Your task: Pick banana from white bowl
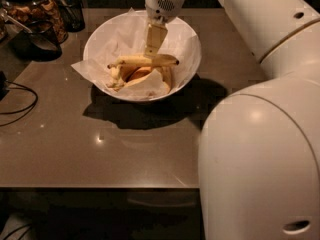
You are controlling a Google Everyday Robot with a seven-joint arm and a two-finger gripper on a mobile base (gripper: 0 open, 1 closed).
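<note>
Hovering over the white bowl (105,36), my gripper (151,50) points down at the banana (142,60), just above or touching it; I cannot tell its grip state. Banana lies across the bowl's crinkled paper (87,66).

Single arm, entering from the right edge of the view. A large rounded white shell (260,169) fills the lower right foreground. Above it, a thick white link (260,19) runs up and leftward to the top edge, with a thin pale band across it near the joint. The wrist (164,1), a white cylinder bearing a small perforated patch, hangs at top centre and points downward. The pincer (151,48) extends directly below the wrist, cream-coloured, tip down, tilted slightly left.
</note>
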